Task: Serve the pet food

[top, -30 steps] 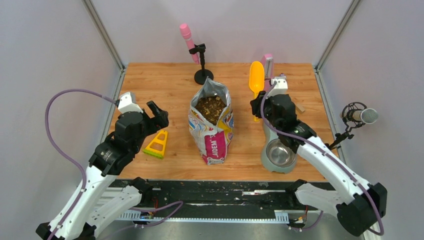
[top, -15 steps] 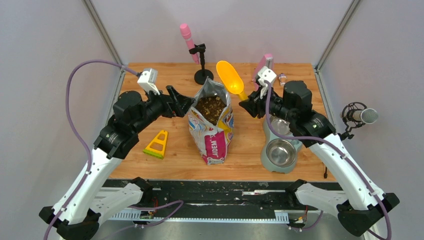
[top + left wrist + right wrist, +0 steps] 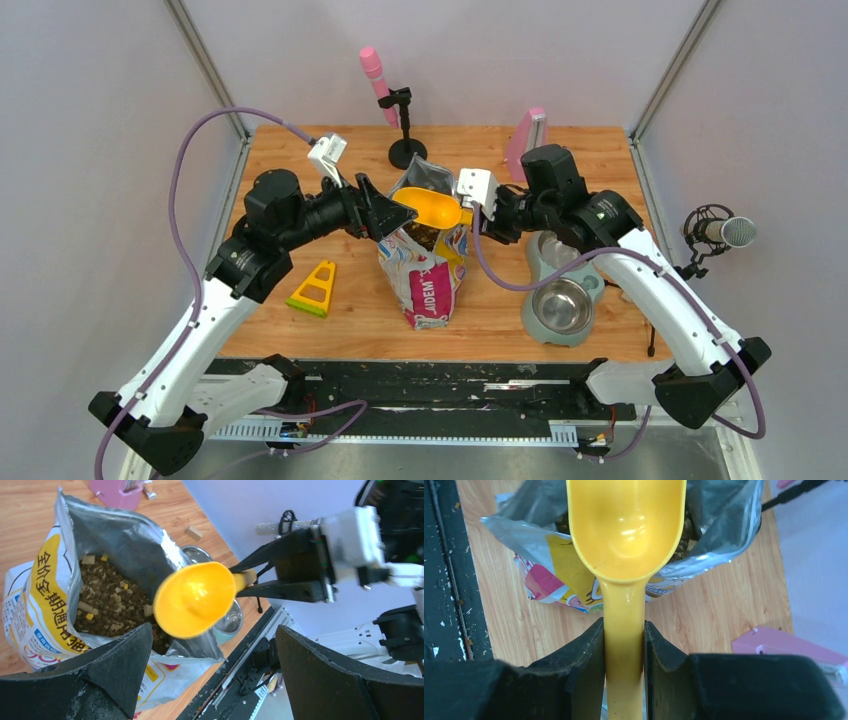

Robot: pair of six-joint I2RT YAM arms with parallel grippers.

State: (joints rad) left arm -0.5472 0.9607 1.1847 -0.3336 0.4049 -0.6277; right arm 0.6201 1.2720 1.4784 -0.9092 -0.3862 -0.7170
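Note:
The pet food [image 3: 107, 602] is brown kibble inside the open printed bag [image 3: 430, 285], which stands mid-table. A little of it shows in the right wrist view [image 3: 687, 532]. My right gripper [image 3: 470, 217] is shut on the handle of the empty yellow scoop [image 3: 430, 208], holding its bowl level just above the bag mouth. In the right wrist view [image 3: 624, 650] both pads press the handle. My left gripper [image 3: 385, 212] is open and empty at the bag's upper left rim, and in its own view [image 3: 212, 645] the bag edge lies by its left finger. The scoop [image 3: 195, 598] hovers over the kibble.
A grey double feeder with a steel bowl [image 3: 558, 305] sits right of the bag. A yellow triangular stand [image 3: 314, 289] lies left. A pink microphone on a black stand [image 3: 385, 95] and a pink object [image 3: 525, 130] stand at the back, another microphone [image 3: 720, 232] at the right.
Both arms swung in toward the bag. The right gripper carried the scoop from the back right to above the bag mouth. The left gripper moved from near the yellow stand to the bag's rim.

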